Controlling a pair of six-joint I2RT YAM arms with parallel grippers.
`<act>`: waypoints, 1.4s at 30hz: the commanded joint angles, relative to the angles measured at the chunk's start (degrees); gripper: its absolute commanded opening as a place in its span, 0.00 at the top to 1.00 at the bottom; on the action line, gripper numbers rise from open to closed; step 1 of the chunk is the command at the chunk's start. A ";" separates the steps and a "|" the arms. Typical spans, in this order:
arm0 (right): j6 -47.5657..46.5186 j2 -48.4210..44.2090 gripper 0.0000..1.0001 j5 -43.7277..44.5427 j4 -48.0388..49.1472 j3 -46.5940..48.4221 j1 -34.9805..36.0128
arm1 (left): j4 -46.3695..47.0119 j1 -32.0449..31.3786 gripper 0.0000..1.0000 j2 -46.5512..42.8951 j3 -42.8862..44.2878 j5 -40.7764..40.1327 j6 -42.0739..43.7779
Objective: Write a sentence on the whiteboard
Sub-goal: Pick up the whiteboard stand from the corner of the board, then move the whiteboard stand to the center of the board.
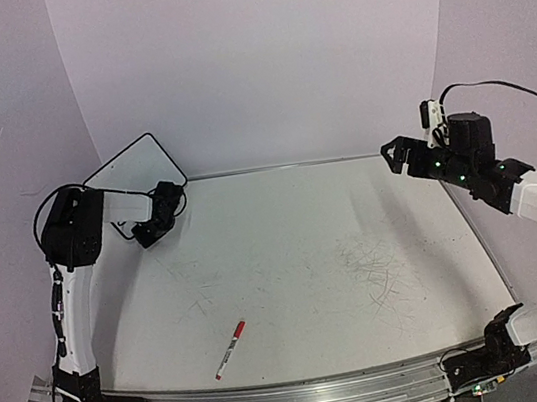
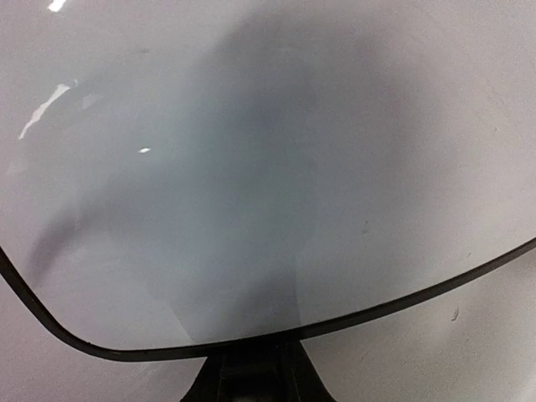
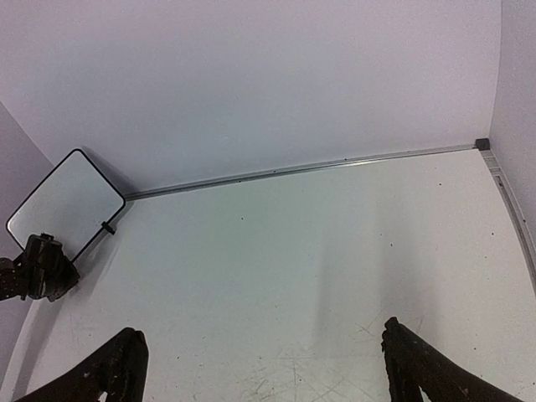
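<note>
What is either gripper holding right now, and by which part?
The left gripper appears to pinch the whiteboard by its lower frame edge; the right gripper holds nothing.

- Grey-white surface, scuffed with grey scribbles right of centre.
- Red-capped marker lies flat near its front edge, left of centre.
- Whiteboard tilts at far-left corner.

One whiteboard, one red marker and two robot arms, the left arm and the right arm, share one scuffed desk.
</note>
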 commanded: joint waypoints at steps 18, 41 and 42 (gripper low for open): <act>1.49 7.54 0.02 -2.18 4.57 -2.46 3.38 | 18.21 -18.66 1.00 -12.73 -18.11 23.89 23.52; 9.39 7.35 0.05 -3.34 20.41 -11.08 6.40 | 14.31 -40.04 1.00 -13.30 -20.38 24.96 8.47; 9.13 7.50 0.05 -4.00 20.07 -10.72 6.39 | 13.02 -40.96 1.00 -12.74 -19.44 23.93 6.78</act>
